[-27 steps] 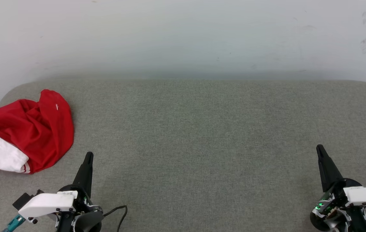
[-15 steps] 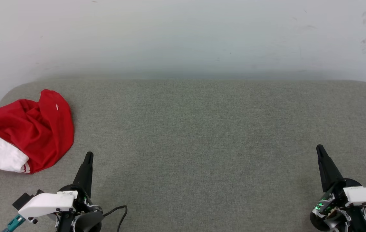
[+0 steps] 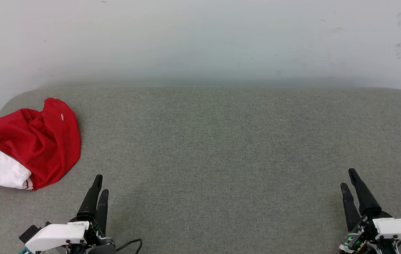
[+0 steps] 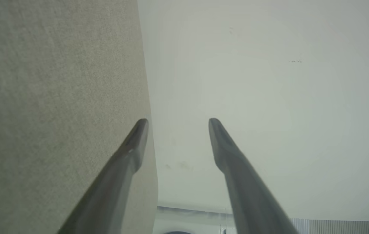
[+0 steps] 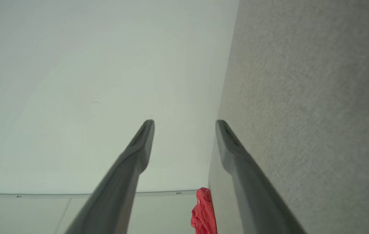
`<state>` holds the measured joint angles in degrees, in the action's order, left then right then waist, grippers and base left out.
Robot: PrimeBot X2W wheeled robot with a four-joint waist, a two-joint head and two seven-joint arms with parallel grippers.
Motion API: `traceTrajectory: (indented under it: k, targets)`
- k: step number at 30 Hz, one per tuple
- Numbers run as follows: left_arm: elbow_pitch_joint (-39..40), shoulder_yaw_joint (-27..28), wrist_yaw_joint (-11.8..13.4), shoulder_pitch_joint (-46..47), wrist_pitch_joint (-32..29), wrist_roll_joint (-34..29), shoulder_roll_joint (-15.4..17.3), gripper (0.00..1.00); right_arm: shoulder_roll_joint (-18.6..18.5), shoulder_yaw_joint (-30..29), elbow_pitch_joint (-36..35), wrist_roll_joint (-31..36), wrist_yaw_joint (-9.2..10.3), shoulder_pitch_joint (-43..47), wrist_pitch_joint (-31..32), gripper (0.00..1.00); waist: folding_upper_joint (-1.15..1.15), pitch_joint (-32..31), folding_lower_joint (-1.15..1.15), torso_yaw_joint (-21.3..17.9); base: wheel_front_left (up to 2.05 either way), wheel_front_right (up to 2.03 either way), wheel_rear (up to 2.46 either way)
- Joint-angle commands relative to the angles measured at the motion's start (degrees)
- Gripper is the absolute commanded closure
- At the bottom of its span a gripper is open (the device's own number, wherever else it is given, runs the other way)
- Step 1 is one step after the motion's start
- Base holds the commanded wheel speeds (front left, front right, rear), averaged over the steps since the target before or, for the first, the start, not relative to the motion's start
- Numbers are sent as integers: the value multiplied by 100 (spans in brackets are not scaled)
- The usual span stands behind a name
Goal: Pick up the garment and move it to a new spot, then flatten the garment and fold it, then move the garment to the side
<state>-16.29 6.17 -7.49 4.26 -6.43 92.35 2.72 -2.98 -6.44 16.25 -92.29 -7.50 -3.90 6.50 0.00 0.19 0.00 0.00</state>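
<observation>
Lying crumpled, untouched: garment (image 3: 38, 144).

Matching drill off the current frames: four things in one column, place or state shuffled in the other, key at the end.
Column A
1. garment
2. left gripper
3. right gripper
4. table

Column B
a. lower right of the head view, open, holding nothing
b. crumpled in a heap at the left end, red with a white sleeve showing
c. grey, with a cloth-like top
d. lower left of the head view, open, holding nothing

Pairs: 1-b, 2-d, 3-a, 4-c
</observation>
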Motion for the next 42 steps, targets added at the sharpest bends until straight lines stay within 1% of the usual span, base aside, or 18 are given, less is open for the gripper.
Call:
traceTrajectory:
  k: [1, 6, 11, 14, 15, 28, 33, 34, 42]
  targets:
    - [126, -12, 0, 58, 66, -26, 4, 0, 0, 23, -97, 47, 0, -55, -69, 0, 0, 2, 0, 0, 0, 0, 0]
    - [226, 5, 0, 28, 212, -108, 5, 0, 1, 16, -159, 236, 0, -22, -216, 0, 0, 5, 0, 2, 0, 0, 0]
    - [294, 112, 0, 34, 351, -477, 6, 0, 2, -52, -283, 666, 0, -2, -355, 0, 0, 8, 0, 5, 0, 0, 0]
    - [367, 179, 6, 46, 430, -817, 7, 0, 2, -68, -420, 1038, 0, 12, -434, 0, 0, 10, 0, 6, 0, 0, 0]
    - [494, 209, 69, 61, 507, -1186, 8, 0, 3, -72, -570, 1438, 0, 31, -512, 0, 0, 14, 0, 7, 0, 0, 0]
    - [1109, -50, 569, 19, 811, -2878, 10, 0, 5, -10, -1195, 3150, 0, 89, -816, 0, 0, 39, 0, 14, 0, 0, 0]
    - [1234, -179, 761, -21, 917, -3544, 11, 0, 5, 60, -1374, 3817, 0, 119, -924, 0, 0, 46, 0, 19, 0, 0, 0]
    - [1234, -179, 761, -21, 917, -3544, 11, 0, 5, 60, -1374, 3817, 0, 119, -924, 0, 0, 46, 0, 19, 0, 0, 0]
    - [1346, -345, 1013, -66, 1080, -4535, 12, 0, 7, 152, -1516, 4822, 1, 203, -1082, 0, 0, 51, 0, 29, 0, 0, 0]
